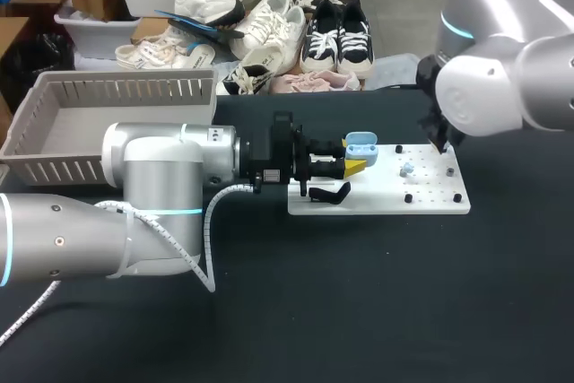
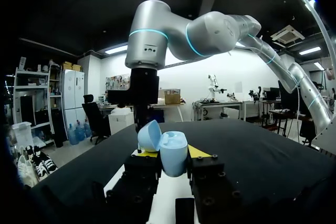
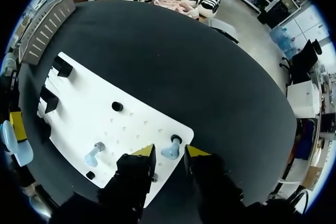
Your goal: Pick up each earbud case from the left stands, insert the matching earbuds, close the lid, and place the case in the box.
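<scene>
Left gripper (image 2: 170, 153) clamped on the open blue earbud case (image 2: 174, 157). Right gripper (image 3: 170, 153) fingers parted. Pale blue earbud (image 3: 172, 149) sits between the tips, not gripped.

This is a robotics lab, laid out as a test bench. Two grey, jointed robot arms share one counter (image 1: 359, 311) draped in black cloth. The left arm (image 1: 152, 177) has a coiled white cable (image 1: 208, 230) running along it, and both it and the right arm (image 1: 502, 78) have joints ringed in blue light. Under both sets of jaws lies a white fixture board (image 1: 430, 205) drilled with a grid of holes, carrying black stands (image 3: 62, 66) and a black peg (image 3: 117, 106). A grey slatted bin (image 1: 54, 168) sits well behind the left arm's jaws.
</scene>
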`<state>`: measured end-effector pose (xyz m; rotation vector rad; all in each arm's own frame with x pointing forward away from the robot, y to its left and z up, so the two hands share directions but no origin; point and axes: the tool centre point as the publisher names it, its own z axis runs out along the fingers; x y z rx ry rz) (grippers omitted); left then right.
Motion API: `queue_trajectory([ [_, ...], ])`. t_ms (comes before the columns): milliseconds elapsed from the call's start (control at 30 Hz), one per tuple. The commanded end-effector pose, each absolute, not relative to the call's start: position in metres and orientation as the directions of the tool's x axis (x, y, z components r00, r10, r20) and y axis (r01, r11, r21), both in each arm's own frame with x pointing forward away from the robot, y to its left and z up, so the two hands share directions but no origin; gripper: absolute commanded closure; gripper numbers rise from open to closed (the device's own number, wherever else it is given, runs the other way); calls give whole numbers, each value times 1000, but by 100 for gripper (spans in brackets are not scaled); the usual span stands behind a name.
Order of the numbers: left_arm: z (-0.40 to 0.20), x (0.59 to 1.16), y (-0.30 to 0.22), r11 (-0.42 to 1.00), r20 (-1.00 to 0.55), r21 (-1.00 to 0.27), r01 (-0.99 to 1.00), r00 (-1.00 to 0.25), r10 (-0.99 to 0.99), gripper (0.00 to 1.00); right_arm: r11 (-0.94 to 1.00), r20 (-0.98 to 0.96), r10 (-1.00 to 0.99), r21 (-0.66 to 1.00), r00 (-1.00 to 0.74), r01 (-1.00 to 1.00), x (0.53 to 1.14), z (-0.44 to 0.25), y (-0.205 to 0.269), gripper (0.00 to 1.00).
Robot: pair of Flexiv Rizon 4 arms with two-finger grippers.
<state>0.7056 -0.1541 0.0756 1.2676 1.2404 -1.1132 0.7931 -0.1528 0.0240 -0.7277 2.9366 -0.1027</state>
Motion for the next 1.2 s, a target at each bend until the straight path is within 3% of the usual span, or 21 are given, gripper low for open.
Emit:
queue_trajectory([
  [33, 75, 706, -154, 28, -996, 53, 998, 51, 75, 100, 885, -91, -464, -95, -881, -456, 793, 24, -151, 68],
  [667, 75, 706, -154, 28, -996, 53, 998, 51, 75, 100, 893, -91, -448, -92, -889, -441, 792, 22, -154, 69],
  [1000, 75, 706, -154, 28, -996, 53, 998, 51, 75, 100, 894, -89, -447, -91, -890, -439, 793, 21, -154, 83],
  [1100, 75, 706, -154, 28, -996, 53, 998, 51, 75, 100, 894, -89, -446, -90, -891, -438, 793, 21, -154, 100],
  [1200, 75, 706, -154, 28, -996, 53, 998, 51, 75, 100, 895, -90, -444, -90, -891, -437, 793, 21, -154, 100],
])
